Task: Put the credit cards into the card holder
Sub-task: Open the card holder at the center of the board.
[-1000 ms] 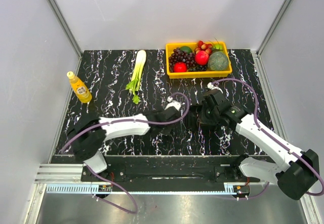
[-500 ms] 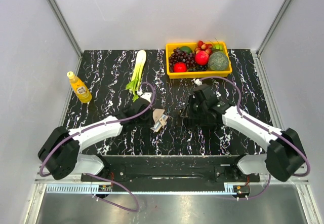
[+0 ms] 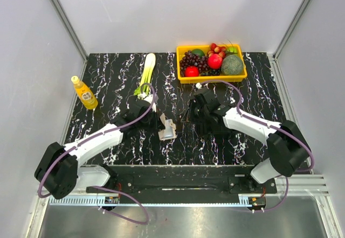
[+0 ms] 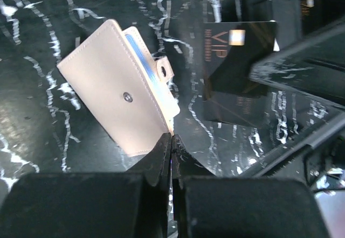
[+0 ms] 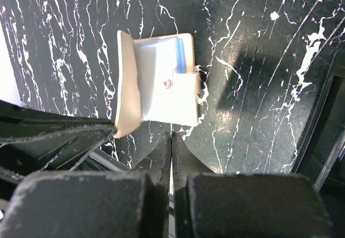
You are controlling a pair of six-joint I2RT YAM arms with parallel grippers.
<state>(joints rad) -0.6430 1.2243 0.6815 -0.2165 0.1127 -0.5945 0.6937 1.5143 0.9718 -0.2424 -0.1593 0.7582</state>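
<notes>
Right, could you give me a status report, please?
Left end effector and right end effector shut. Card holder partly open. Black card outside it. Card held in the right end effector, edge of the holder's cover in the left.

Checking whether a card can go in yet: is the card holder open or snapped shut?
Partly open. The card holder has its clasp tab off the snap stud, and light blue lining shows between the covers.

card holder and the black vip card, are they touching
Apart. The left wrist view shows a strip of table between the holder and the card.
</notes>
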